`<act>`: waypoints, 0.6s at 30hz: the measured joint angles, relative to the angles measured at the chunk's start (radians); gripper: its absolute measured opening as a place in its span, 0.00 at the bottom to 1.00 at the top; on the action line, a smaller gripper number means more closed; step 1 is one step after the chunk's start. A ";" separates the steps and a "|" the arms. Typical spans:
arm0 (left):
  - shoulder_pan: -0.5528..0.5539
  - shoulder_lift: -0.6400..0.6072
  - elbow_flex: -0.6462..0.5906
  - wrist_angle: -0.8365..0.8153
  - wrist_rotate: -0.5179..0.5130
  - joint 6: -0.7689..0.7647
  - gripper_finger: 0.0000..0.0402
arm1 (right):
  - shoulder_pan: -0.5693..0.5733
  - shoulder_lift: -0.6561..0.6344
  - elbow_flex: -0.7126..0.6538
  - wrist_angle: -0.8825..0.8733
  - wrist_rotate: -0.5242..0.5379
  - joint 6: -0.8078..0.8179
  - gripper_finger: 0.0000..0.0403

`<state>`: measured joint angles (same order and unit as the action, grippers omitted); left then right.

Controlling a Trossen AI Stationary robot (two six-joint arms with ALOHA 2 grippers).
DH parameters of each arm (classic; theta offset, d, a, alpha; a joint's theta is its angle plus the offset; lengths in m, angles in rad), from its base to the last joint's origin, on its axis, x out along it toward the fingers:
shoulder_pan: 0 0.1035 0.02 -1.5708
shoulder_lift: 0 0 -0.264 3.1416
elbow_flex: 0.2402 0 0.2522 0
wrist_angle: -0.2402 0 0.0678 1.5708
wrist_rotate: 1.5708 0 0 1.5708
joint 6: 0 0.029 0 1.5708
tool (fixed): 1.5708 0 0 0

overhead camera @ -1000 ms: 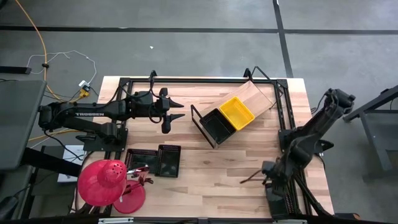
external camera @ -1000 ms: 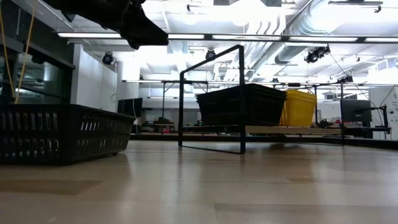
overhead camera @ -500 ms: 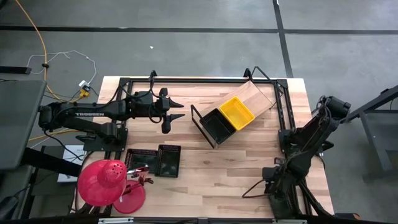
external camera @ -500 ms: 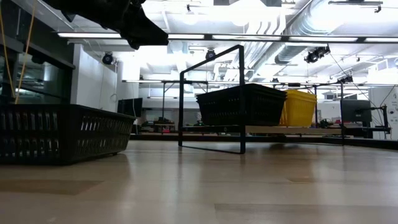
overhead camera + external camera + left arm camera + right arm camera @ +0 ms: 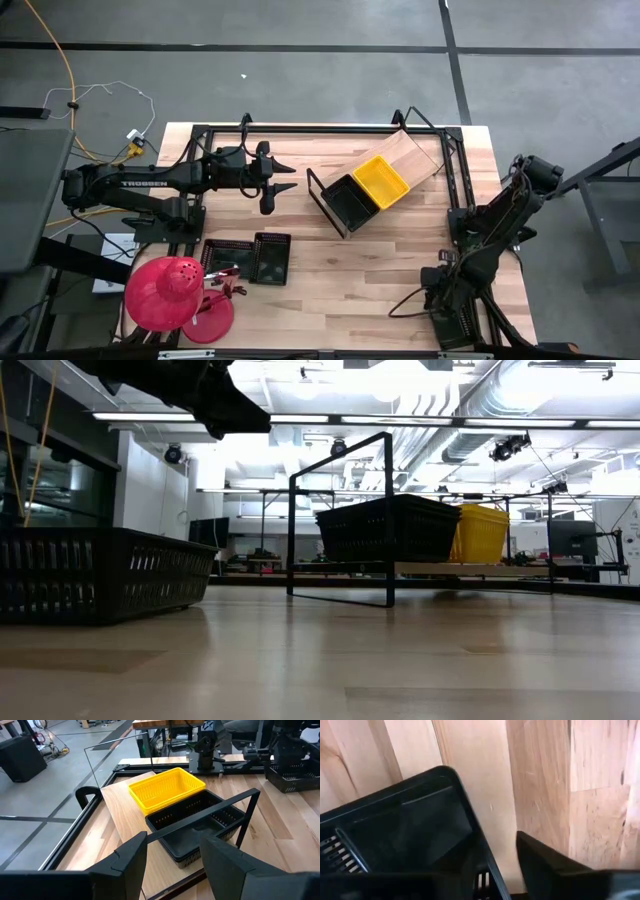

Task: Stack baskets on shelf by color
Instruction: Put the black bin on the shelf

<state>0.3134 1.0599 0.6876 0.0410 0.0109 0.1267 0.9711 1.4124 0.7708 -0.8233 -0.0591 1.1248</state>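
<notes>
**A:** How many baskets can you count?

**B:** At least two yellow baskets (image 5: 381, 180) and five black ones. The yellow ones sit stacked on the shelf (image 5: 415, 153), toward the table's (image 5: 340, 290) far right corner. A stack of black baskets on the shelf (image 5: 349, 203) touches them. Two black baskets (image 5: 250, 258) lie side by side near the front edge, toward the left. Another black basket (image 5: 395, 835) is at the front right corner, under the right arm. There are also a red dome (image 5: 163, 292) and a red disc (image 5: 210, 320) at the front left corner.

**A:** What has changed since a second ago?

**B:** Only the right arm. It has folded lower over the front right corner. The left arm, the shelf and every basket lie as before.

**A:** And the grippers?

**B:** The left gripper (image 5: 280, 181) hangs above the table, left of the shelf. Its fingers (image 5: 131, 851) are spread and hold nothing. On the right gripper (image 5: 441, 296), one finger (image 5: 545, 865) stands just outside the front right basket's wall. I can't tell whether it is gripping.

**A:** Is there any writing?

**B:** White letters on the left arm (image 5: 140, 183) read TROSSEN.
</notes>
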 joint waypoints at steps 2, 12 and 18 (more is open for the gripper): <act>0.000 0.000 0.000 0.000 0.000 0.009 0.42 | -0.003 0.001 0.000 0.004 -0.001 -0.003 0.20; 0.000 0.000 0.000 -0.009 0.000 0.016 0.42 | -0.135 -0.158 0.081 -0.108 0.225 -0.174 0.01; 0.000 0.000 0.000 -0.019 0.001 0.015 0.42 | -0.290 -0.355 0.248 -0.299 0.555 -0.303 0.01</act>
<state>0.3134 1.0599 0.6876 0.0223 0.0120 0.1421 0.6810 1.0571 1.0187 -1.1225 0.4959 0.8223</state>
